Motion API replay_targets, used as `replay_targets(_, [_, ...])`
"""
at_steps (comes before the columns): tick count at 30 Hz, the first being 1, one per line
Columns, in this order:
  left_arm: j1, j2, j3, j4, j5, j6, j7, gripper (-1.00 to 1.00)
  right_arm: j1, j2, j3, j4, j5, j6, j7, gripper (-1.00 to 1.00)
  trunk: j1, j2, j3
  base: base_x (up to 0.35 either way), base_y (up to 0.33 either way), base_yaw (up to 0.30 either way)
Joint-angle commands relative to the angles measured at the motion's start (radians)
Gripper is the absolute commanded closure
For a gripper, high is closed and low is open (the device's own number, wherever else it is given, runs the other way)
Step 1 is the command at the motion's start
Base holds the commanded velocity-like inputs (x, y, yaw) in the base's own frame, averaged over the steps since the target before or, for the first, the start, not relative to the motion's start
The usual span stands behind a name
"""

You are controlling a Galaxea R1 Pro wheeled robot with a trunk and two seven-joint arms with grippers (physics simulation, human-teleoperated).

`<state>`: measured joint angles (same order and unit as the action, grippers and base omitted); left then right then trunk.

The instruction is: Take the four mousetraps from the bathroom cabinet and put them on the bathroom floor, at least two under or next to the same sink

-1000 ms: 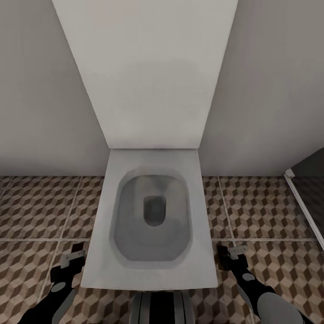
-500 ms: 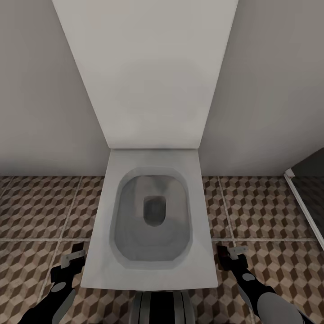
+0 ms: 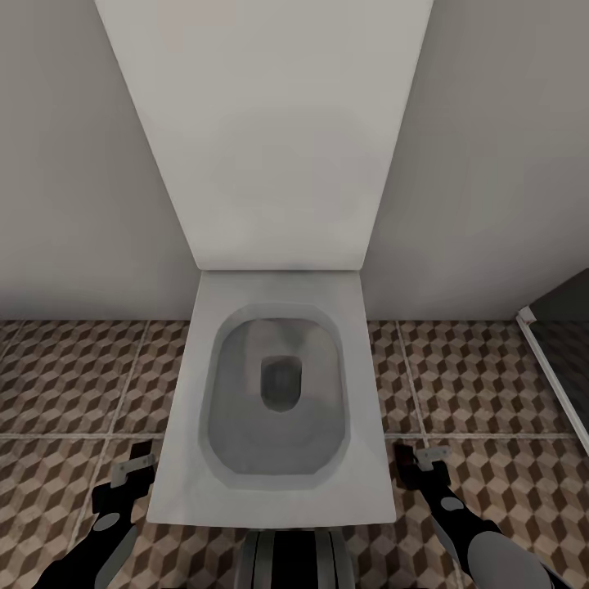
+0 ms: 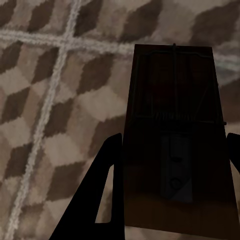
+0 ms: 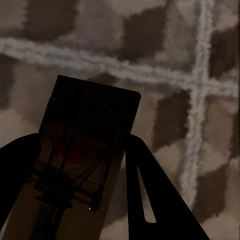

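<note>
Bathroom floor (image 3: 74, 384): square tiles, brown/beige/white 3D-cube pattern, pale grout lines. Runs across the lower part of the head view, meets the pale wall (image 3: 74, 204) at the back.

Directly on it: white toilet (image 3: 274, 491), centred, open bowl, tall white panel (image 3: 270, 131) rising behind it against the wall. Tile shows on both sides of the toilet and in front of it.

Far right: pale shower threshold strip (image 3: 552, 380) cuts diagonally across the floor; the surface beyond it is dark-tinted.

Both wrist views show the same cube tiles with grout crossings, blurred, below the held traps. Can't tell any contact between traps and floor.
</note>
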<state>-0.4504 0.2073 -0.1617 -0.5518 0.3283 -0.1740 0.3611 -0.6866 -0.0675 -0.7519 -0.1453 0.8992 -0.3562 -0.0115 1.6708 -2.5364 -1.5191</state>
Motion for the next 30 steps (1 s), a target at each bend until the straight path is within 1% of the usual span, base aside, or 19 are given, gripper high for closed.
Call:
replay_targets(1, [-0.001,0.001,-0.009,0.0,0.008,-0.004,0.009,1.0,-0.001,0.0,-0.009,0.001,0.01,-0.008,-0.001,1.0,0.0,0.0,-0.001,0.0,0.0,0.0])
replay_targets(8, [-0.001,0.0,-0.009,0.0,0.008,-0.004,0.009,1.0,0.001,0.0,-0.009,0.002,0.009,-0.024,-0.015,1.0,0.0,0.0,-0.001,0.0,0.0,0.0])
replay_targets(11, [-0.001,-0.001,-0.009,0.001,0.008,-0.004,0.009,1.0,0.003,-0.001,-0.009,0.005,0.008,-0.056,-0.018,1.0,0.0,0.0,-0.001,0.0,0.0,0.0])
replay_targets(14, [-0.001,-0.002,-0.009,0.0,0.008,-0.004,0.009,1.0,0.004,-0.001,-0.009,0.006,0.008,-0.069,-0.015,1.0,0.0,0.0,-0.001,0.0,0.0,0.0])
replay_targets(26, [-0.001,0.0,-0.009,0.001,0.008,-0.004,0.009,1.0,0.005,-0.003,-0.009,0.007,0.013,-0.076,-0.005,1.0,0.0,0.0,-0.001,0.0,0.0,0.0])
replay_targets(30, [-0.001,-0.002,-0.009,0.0,0.008,-0.004,0.009,1.0,0.005,-0.003,-0.009,0.007,0.013,-0.076,-0.005,1.0,0.002,-0.001,-0.016,0.0,0.0,0.0])
